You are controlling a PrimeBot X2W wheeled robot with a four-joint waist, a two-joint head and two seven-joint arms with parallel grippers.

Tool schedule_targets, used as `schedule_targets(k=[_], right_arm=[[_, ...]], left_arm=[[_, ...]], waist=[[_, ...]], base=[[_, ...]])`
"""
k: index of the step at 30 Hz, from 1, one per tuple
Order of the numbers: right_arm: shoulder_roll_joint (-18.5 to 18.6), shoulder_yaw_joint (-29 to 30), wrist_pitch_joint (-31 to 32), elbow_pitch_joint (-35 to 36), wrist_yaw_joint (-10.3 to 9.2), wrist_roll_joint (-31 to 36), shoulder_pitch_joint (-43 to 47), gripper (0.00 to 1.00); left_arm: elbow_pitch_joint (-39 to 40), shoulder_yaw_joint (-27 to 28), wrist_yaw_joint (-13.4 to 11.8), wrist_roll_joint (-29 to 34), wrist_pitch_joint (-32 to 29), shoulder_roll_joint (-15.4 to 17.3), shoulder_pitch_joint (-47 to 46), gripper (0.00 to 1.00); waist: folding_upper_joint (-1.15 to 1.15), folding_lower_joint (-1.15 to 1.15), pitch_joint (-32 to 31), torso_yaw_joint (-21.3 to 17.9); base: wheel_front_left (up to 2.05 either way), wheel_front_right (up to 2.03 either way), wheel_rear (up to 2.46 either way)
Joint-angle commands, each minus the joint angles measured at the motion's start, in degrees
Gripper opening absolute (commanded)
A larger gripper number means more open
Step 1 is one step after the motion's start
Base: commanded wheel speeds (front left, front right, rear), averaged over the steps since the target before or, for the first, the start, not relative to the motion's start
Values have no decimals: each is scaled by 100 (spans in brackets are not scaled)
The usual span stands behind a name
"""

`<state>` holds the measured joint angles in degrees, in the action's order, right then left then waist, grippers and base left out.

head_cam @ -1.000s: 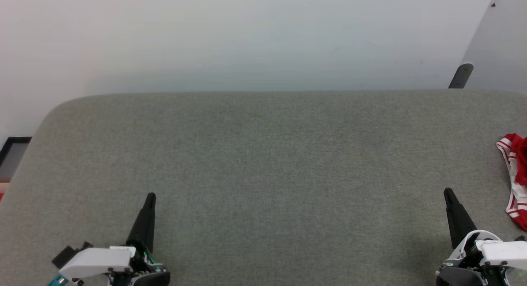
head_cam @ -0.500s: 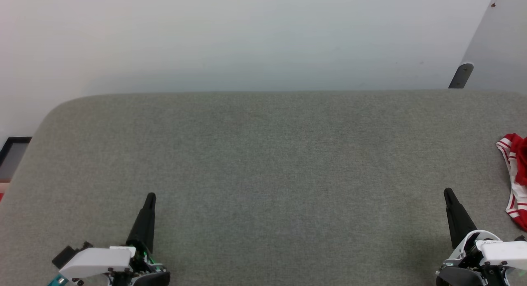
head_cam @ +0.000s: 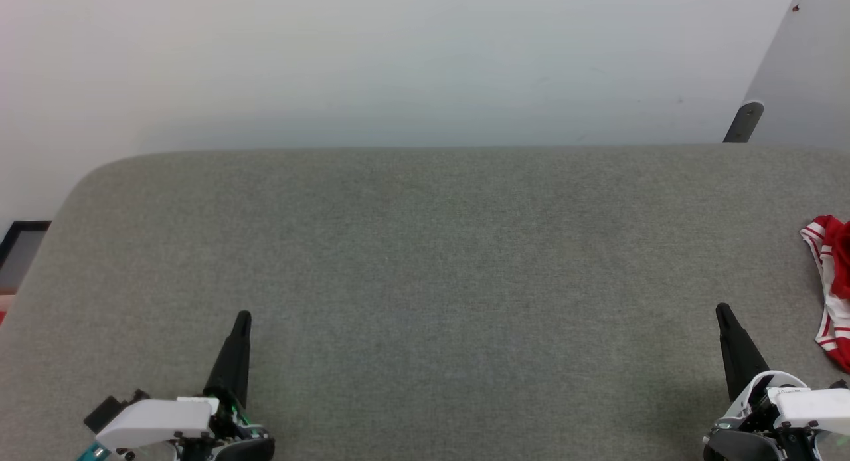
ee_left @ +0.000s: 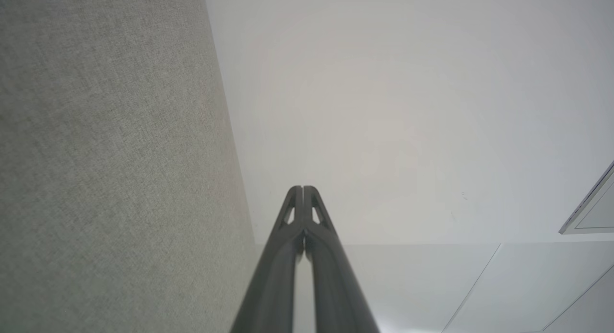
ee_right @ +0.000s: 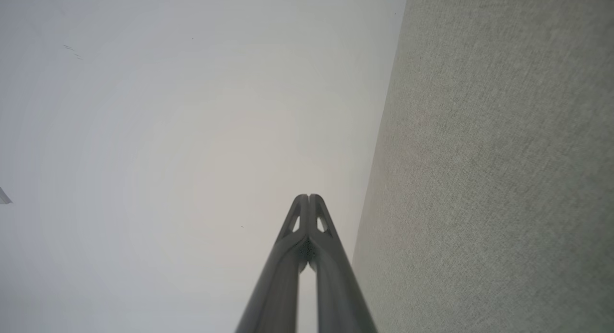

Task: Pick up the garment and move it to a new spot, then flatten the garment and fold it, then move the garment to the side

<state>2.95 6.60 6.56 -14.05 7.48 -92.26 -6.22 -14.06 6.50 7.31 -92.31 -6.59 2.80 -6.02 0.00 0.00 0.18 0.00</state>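
The left hand is closed, its two dark fingers pressed together into a single point, and it is set over the near left part of the desk. Nothing is gripped in it. The right hand is likewise closed and empty, and it is set over the near right part of the desk. Both are pointed toward the desk's far edge. The fingers are not touching the desk.

In each wrist view the fingertips are shown meeting. The desk's grey cloth is seen to one side, and the pale wall is seen past the desk's far edge.

The shirt is bunched at the right edge of the desk and is cut off by the border of the head view. What can be seen of it is red cloth with white bands and red-and-white striped trim. It is placed beyond the right hand toward the desk's right edge, near that hand but not touched by it. The left hand is well apart from it, at the opposite side of the desk. A rounded corner is seen at the desk's far left.
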Motion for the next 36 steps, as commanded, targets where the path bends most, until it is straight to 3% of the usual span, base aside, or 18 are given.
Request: schedule_targets(k=[1, 36], right_arm=[[-20, -3, 13, 2, 2, -29, -19, 0], [-20, -3, 13, 2, 2, -30, -19, 0]], left_arm=[[5, 12, 32, -19, -11, 0, -56, 0], [4, 13, 32, -19, -10, 0, -56, 0]], waist=[[0, 0, 0, 0], [0, 0, 0, 0]], base=[[0, 0, 0], [0, 0, 0]])
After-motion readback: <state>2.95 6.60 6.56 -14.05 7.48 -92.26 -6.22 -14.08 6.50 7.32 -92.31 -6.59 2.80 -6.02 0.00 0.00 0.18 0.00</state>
